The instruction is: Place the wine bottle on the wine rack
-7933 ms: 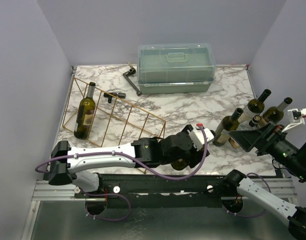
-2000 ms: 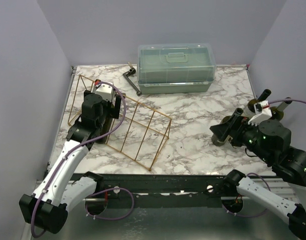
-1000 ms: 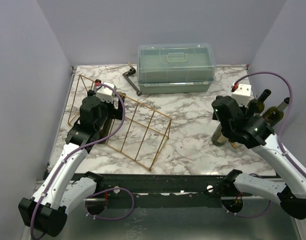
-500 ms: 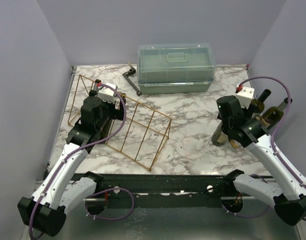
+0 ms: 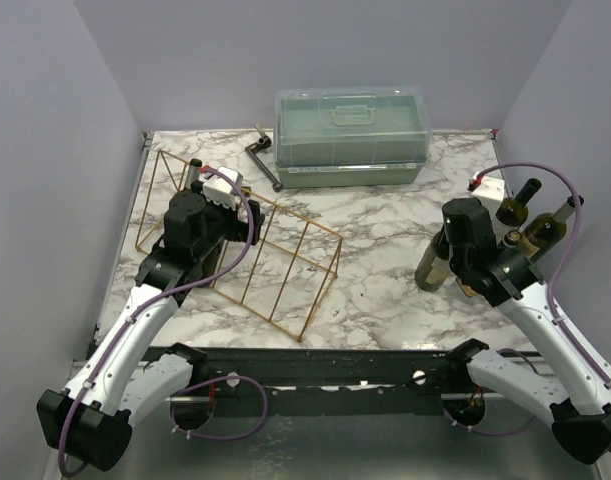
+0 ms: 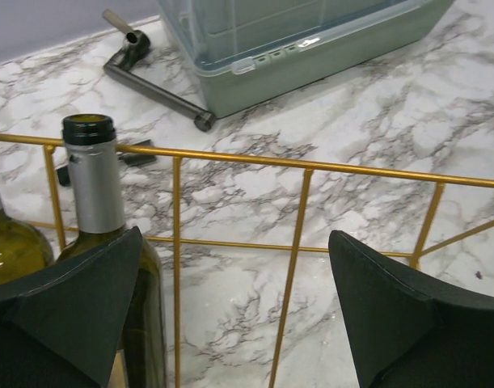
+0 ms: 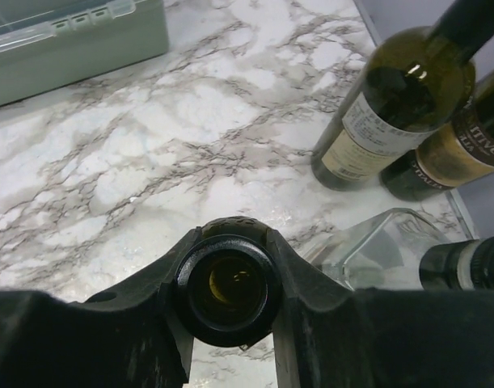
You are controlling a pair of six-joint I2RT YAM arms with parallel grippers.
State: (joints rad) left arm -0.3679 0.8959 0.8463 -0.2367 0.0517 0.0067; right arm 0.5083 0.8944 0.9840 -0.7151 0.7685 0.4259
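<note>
Two robot arms are working over a marble counter (image 5: 385, 215). The right tool (image 7: 227, 271) is clamping its fingers around the neck of a green wine bottle (image 5: 430, 268), which is leaning near the counter's right side; whether its base is touching the surface is unclear. Just right of it, two more bottles (image 7: 392, 113) are standing together by the edge. The left tool (image 6: 230, 315) is hanging with its fingers spread wide apart, holding nothing, over the gold wire wine rack (image 6: 311, 166) on the left. A silver-capped bottle (image 6: 93, 186) is sitting inside the rack. A green lidded box (image 5: 352, 135) is sitting at the back.
</note>
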